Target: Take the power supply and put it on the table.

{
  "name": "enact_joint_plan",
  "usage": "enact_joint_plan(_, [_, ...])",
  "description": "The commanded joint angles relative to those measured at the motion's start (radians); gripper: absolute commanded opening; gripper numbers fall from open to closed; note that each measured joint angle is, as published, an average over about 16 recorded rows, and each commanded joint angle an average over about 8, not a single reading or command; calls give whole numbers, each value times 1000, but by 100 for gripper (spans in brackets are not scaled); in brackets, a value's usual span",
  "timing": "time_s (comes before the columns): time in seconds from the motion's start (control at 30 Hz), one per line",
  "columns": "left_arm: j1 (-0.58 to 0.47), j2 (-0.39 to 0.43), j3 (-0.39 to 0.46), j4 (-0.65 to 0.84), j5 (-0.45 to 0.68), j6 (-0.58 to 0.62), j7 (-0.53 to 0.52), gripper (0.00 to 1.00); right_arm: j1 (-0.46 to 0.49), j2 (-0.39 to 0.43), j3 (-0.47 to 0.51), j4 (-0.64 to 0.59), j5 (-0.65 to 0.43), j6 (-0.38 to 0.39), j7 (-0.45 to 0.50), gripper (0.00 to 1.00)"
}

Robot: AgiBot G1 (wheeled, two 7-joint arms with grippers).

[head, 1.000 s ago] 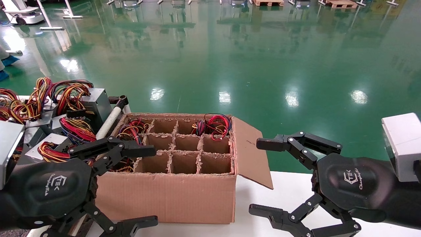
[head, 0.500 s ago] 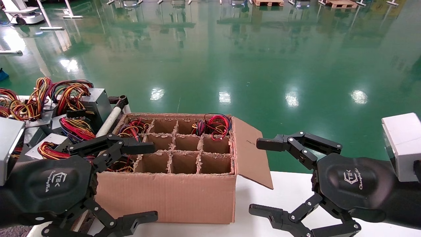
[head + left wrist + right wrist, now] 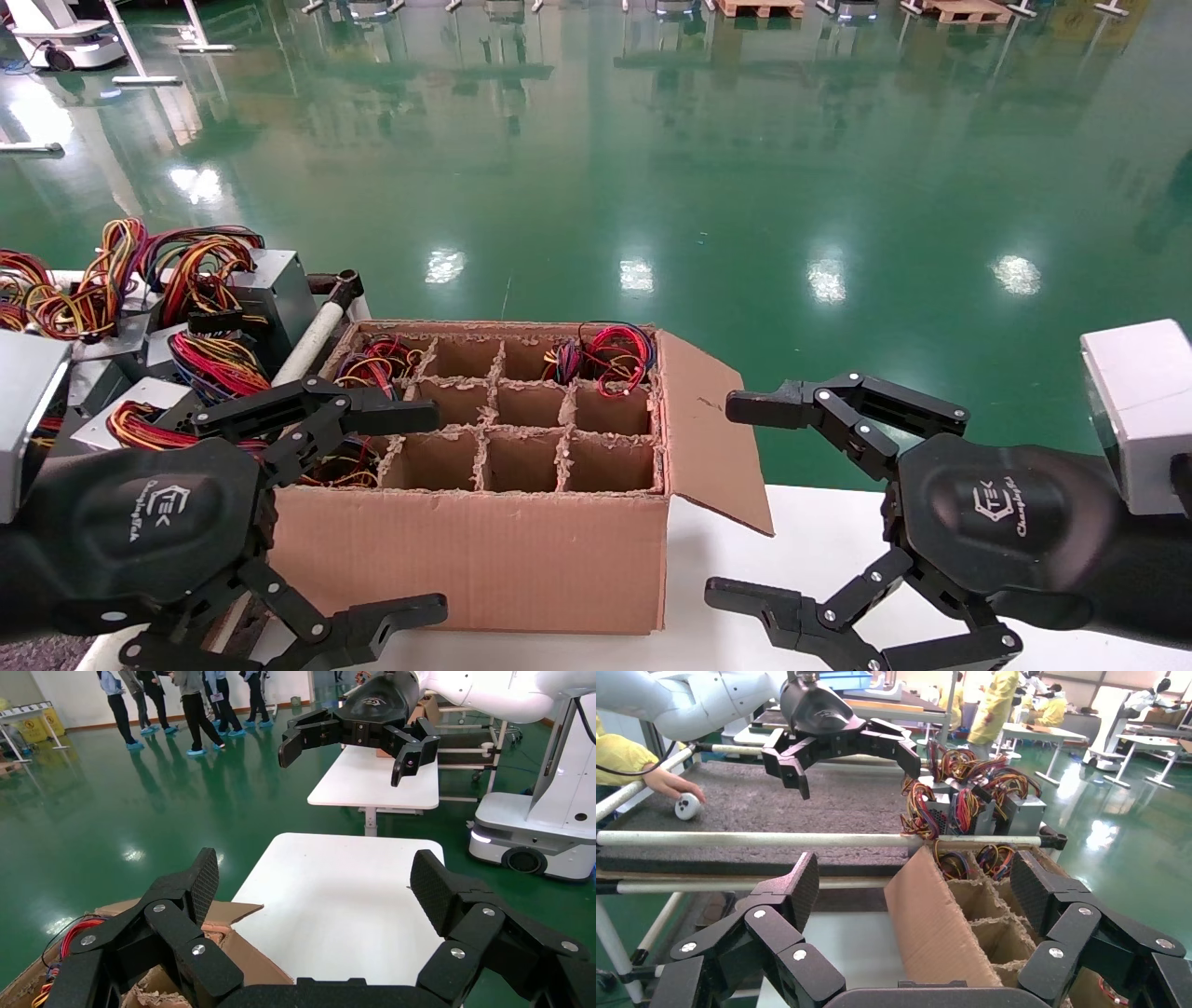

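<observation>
L tool [image 3: 372,517] wide open, empty, by box [image 3: 484,550] | R tool [image 3: 778,499] open, empty

My right gripper [image 3: 916,903] fills the near edge of this view, its two black fingers [image 3: 793,888] spread wide apart with nothing between them. Past them stands the cardboard box [image 3: 947,917], one flap raised toward me, its dividers showing and coloured wires [image 3: 979,862] lying in the far cells. Beyond the box a white tube rail [image 3: 807,839] runs along the edge of the table [image 3: 736,811], a dark grey rough surface. Several power supplies [image 3: 975,808] sit bunched at one end of it, their wires looping up. My left gripper [image 3: 842,755] hangs above the table, fingers apart and empty. A person's hand [image 3: 670,783] holds a small white controller over the table.
</observation>
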State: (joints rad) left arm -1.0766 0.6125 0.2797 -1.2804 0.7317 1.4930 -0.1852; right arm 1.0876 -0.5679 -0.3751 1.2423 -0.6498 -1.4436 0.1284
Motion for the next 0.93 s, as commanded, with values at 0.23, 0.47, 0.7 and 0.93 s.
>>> enact_joint_plan(0.23, [0, 0, 0, 1, 0, 0, 0, 100, 0, 0, 0, 0, 0, 0, 0, 100])
enact_joint_plan(0.47, [-1, 0, 0, 1, 0, -1, 0, 100, 0, 0, 0, 0, 0, 0, 0, 100])
enact_joint_plan(0.7, [-1, 0, 0, 1, 0, -1, 0, 100, 0, 0, 0, 0, 0, 0, 0, 100])
enact_joint_plan(0.93, [-1, 0, 0, 1, 0, -1, 0, 100, 0, 0, 0, 0, 0, 0, 0, 100])
